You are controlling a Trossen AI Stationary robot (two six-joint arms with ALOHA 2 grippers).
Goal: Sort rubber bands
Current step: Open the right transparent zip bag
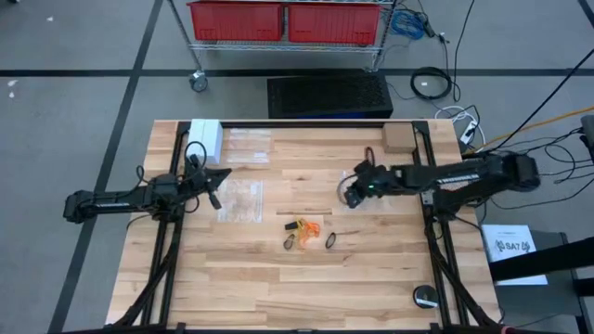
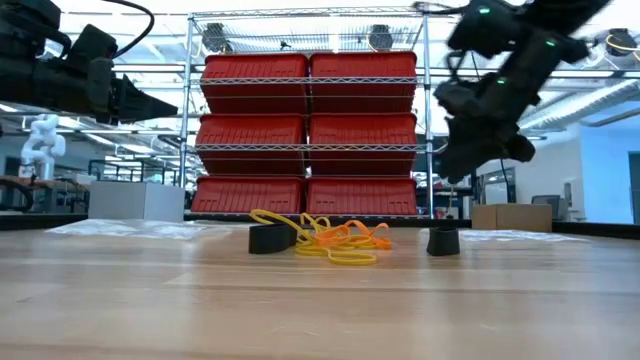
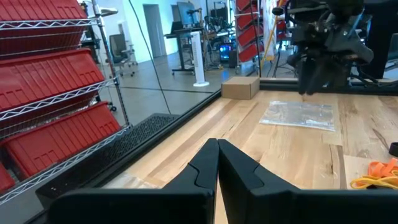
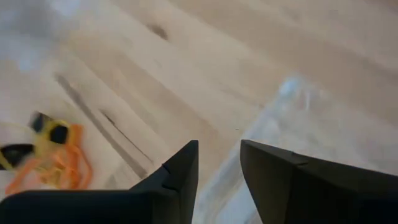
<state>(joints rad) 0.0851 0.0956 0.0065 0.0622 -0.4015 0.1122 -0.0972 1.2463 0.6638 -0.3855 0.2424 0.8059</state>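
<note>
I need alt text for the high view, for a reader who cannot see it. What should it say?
Seen from above, a small pile of rubber bands, orange, yellow and black, lies near the middle of a wooden table. The right gripper hangs open above the table beside a clear plastic bag; the left gripper waits shut near another clear bag.

Red plastic bins (image 1: 283, 20) fill a wire rack (image 1: 382, 51) beyond the wooden table (image 1: 278, 288). A brown cardboard box (image 1: 397, 138) sits at its far right corner, a white box (image 1: 205, 139) far left, clear plastic bags (image 1: 240, 199) between.
</note>
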